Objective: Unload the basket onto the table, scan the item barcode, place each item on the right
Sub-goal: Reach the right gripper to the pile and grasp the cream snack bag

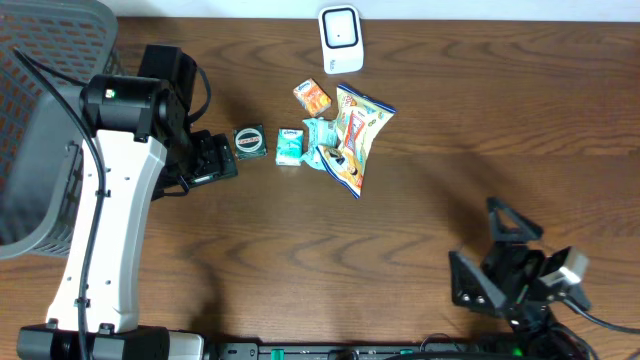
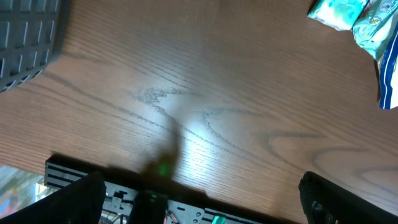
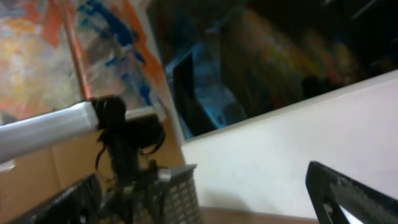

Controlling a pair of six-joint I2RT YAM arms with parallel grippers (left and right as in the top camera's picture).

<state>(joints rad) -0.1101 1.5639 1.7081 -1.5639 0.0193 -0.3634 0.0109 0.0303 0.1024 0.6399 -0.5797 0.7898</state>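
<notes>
**Both grippers spread wide and empty; five items clustered beside the left one**

The left gripper [image 1: 212,158] hangs high over the brown wooden table [image 1: 450,120] with its two black fingers [image 2: 336,199] parted wide and nothing between them. Just to its right lies one dark green square packet [image 1: 249,142], close to the gripper but not touching it. Next out on that side is one small teal box [image 1: 290,147]. Beyond it is one crumpled teal packet [image 1: 322,135], pressed against one large yellow, orange and blue snack bag [image 1: 356,135]. One small orange box [image 1: 312,96] sits just past these, further from the robot. That makes five items, none of them held. Farther still, near the table's far edge, stands one white barcode scanner [image 1: 341,40]. On the left gripper's other side, one grey plastic mesh basket [image 1: 40,130] sits at the table's corner.

The right gripper [image 1: 474,234] is well apart from the whole cluster, near the robot's edge of the table. Its two fingers are likewise splayed and it grasps nothing.
</notes>
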